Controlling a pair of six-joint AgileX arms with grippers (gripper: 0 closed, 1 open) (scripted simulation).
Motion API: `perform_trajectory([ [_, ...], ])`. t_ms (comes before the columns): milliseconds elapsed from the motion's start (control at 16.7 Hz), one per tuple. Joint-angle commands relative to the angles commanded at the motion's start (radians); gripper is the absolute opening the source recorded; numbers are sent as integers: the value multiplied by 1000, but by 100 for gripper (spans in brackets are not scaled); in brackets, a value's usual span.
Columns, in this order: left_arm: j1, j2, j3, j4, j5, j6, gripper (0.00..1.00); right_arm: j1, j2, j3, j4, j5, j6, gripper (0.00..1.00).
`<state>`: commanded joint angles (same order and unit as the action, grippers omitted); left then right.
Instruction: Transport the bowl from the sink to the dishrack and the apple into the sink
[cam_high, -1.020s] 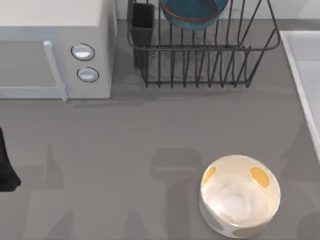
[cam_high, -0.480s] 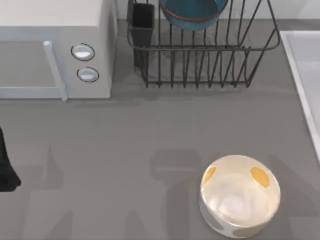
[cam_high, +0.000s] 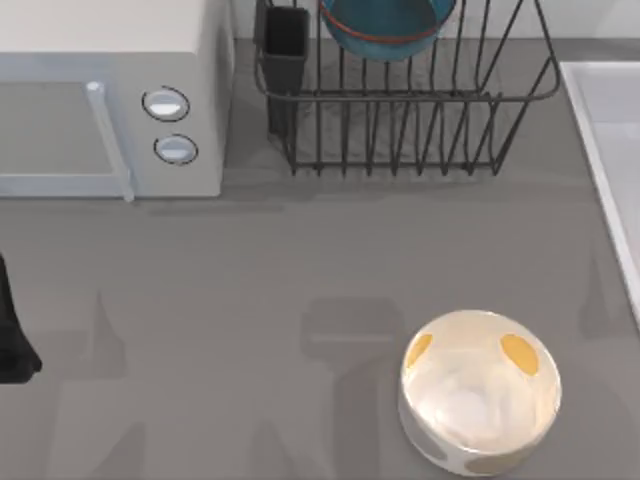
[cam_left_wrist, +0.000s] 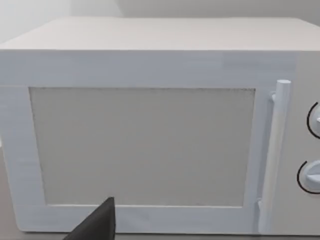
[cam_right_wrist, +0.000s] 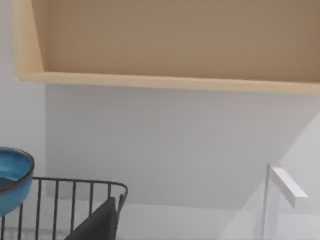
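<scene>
The teal-blue bowl (cam_high: 385, 25) with its red-orange stripe sits in the black wire dishrack (cam_high: 420, 97) at the back of the table. It also appears as the bowl (cam_right_wrist: 12, 177) above the dishrack (cam_right_wrist: 80, 182) rim in the right wrist view. The sink (cam_high: 600, 130) runs along the right edge. The apple is out of view. My left arm (cam_high: 10, 340) is parked at the left edge, and a dark part of my left gripper (cam_left_wrist: 97, 225) faces the microwave. A dark part of my right gripper (cam_right_wrist: 100, 222) hangs high, looking at the back wall.
A white microwave (cam_high: 110, 100) fills the back left. A glossy white bowl with orange spots (cam_high: 480, 390) stands near the front, right of centre. A cutlery cup (cam_high: 285, 45) sits at the rack's left corner. A faucet (cam_right_wrist: 280, 187) rises by the wall.
A faint shadow on the table to the right of the white bowl has shifted toward the sink. The bowl, the rack and the left arm have not moved.
</scene>
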<state>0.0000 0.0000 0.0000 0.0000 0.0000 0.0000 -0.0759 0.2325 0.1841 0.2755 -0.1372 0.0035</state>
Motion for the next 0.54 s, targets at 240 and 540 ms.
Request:
perform_trajectory([
  [240, 0, 0, 0, 0, 0, 0, 100, 71, -189, -130, -214, 92, 4, 100],
  [540, 0, 0, 0, 0, 0, 0, 100, 76, -232, -184, -275, 137, -4, 100],
])
